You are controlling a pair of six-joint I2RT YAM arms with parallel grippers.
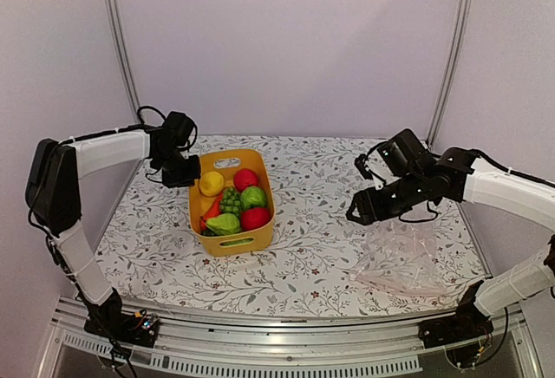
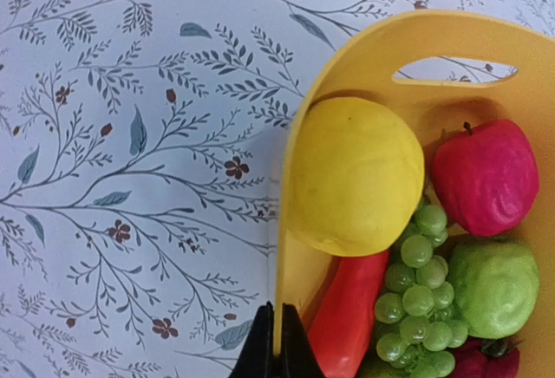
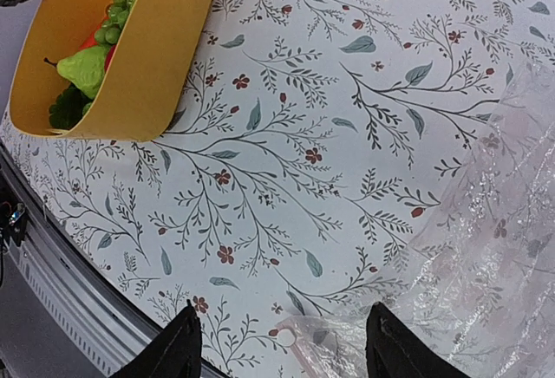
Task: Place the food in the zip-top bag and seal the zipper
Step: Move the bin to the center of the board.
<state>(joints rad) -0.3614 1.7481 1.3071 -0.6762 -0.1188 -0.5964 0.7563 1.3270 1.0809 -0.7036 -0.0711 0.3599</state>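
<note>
The left gripper point(image 2: 276, 354) clamps what looks like the rim of the yellow plastic basket point(image 2: 373, 44) holding the glossy toy fruits and vegetables point(image 1: 236, 200). The right gripper point(image 3: 284, 343), spread wide and empty, hovers over the clear crinkly plastic bag point(image 1: 403, 261).

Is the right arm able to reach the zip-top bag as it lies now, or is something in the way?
Probably yes. The right gripper hangs open over a corner of the zip-top bag, nothing lies between them, and the yellow basket stands well aside.
</note>
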